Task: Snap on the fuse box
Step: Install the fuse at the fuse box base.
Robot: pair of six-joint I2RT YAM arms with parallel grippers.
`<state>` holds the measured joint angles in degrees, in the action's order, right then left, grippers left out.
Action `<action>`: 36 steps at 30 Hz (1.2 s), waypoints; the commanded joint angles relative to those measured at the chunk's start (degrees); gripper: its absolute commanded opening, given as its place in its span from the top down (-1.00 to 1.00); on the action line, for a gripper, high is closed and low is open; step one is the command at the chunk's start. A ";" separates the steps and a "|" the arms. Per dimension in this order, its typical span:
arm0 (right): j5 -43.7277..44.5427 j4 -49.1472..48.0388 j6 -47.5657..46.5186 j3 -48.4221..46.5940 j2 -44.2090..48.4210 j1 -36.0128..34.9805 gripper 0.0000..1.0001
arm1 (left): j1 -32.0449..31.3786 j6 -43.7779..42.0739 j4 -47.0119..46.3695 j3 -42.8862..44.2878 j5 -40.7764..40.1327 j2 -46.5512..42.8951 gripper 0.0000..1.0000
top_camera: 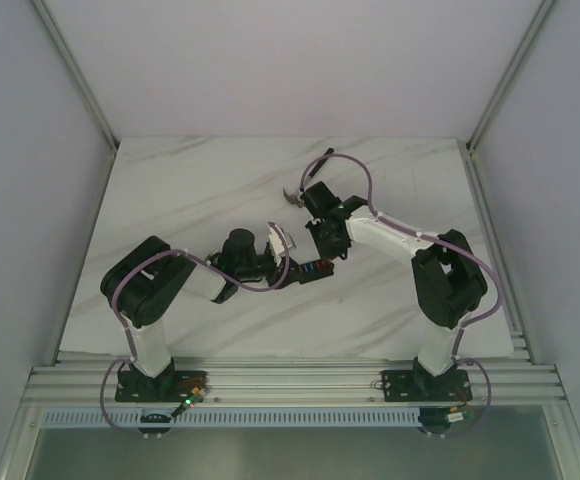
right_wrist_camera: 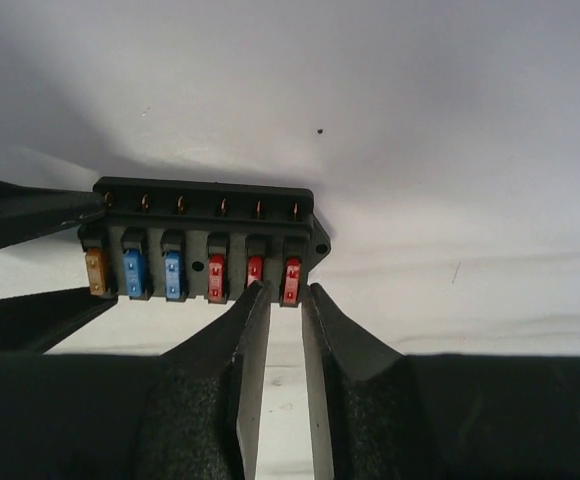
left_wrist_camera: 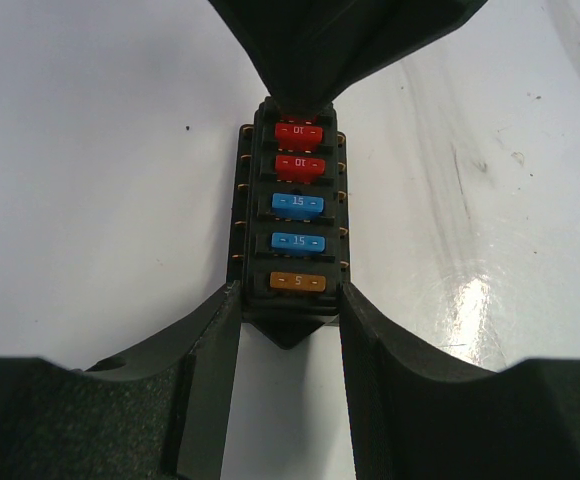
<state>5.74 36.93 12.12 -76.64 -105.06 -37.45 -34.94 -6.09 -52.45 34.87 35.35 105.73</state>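
Black fuse box point(left_wrist_camera: 290, 215) on white surface point(left_wrist_camera: 90, 200): left pincer point(left_wrist_camera: 290, 296) clamping its orange-fuse end, right pincer point(right_wrist_camera: 286, 292) narrowly parted at its red-fuse end.

Matt black plastic fuse box point(left_wrist_camera: 256, 215), glossy red, blue and amber fuse inserts point(left_wrist_camera: 298, 203), brassy metal contacts point(right_wrist_camera: 183, 203) glinting along its edge, grainy matt black left gripper fingers point(left_wrist_camera: 400, 370), smooth shiny white marbled table point(left_wrist_camera: 470, 300), ribbed bare metal rail point(top_camera: 290, 380)

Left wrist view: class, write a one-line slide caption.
Left gripper clamps the fuse box by its near end; red, blue and orange fuses face the camera.
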 commanded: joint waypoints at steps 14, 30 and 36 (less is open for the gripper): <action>0.31 1.05 1.52 1.34 -2.73 0.62 0.78 | 0.05 -1.12 5.22 -0.24 -0.09 2.20 0.25; 2.07 2.50 0.72 4.43 -11.50 0.49 1.00 | 0.04 -1.17 5.25 -0.30 -0.03 2.20 0.26; 0.97 -0.54 0.51 6.75 -17.82 0.18 1.00 | 0.05 -1.21 5.19 -0.17 -0.05 2.55 0.26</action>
<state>6.83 37.82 13.02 -77.38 -108.16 -37.34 -34.94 -6.09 -52.40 34.89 35.31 105.82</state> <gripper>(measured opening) 0.033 0.503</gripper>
